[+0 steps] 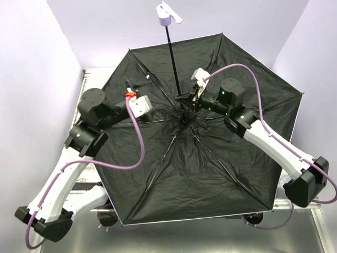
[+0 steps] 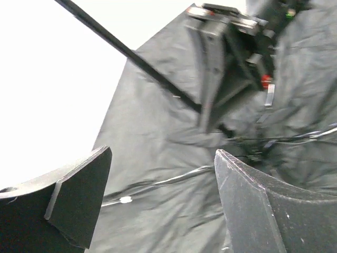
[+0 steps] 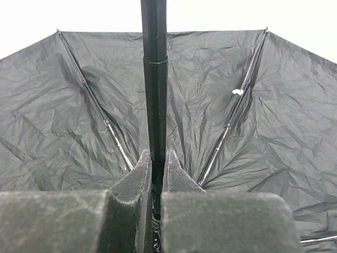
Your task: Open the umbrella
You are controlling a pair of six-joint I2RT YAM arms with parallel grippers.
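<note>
The umbrella (image 1: 200, 174) is spread wide, its black lining and ribs facing up and covering most of the table. Its thin black shaft (image 1: 172, 58) rises to the small lavender handle (image 1: 166, 15) at the top. My right gripper (image 1: 190, 97) is shut on the shaft close to the hub; in the right wrist view the fingertips (image 3: 142, 163) pinch the shaft (image 3: 154, 79). My left gripper (image 1: 158, 110) is open and empty just above the lining, left of the hub; its wrist view (image 2: 163, 153) shows lining and a rib between the jaws.
The canopy (image 3: 52, 105) hides the tabletop and overhangs both arms' lower links. A strip of grey metal table (image 1: 210, 237) shows at the near edge. Pale walls (image 1: 31, 52) close in left, right and behind.
</note>
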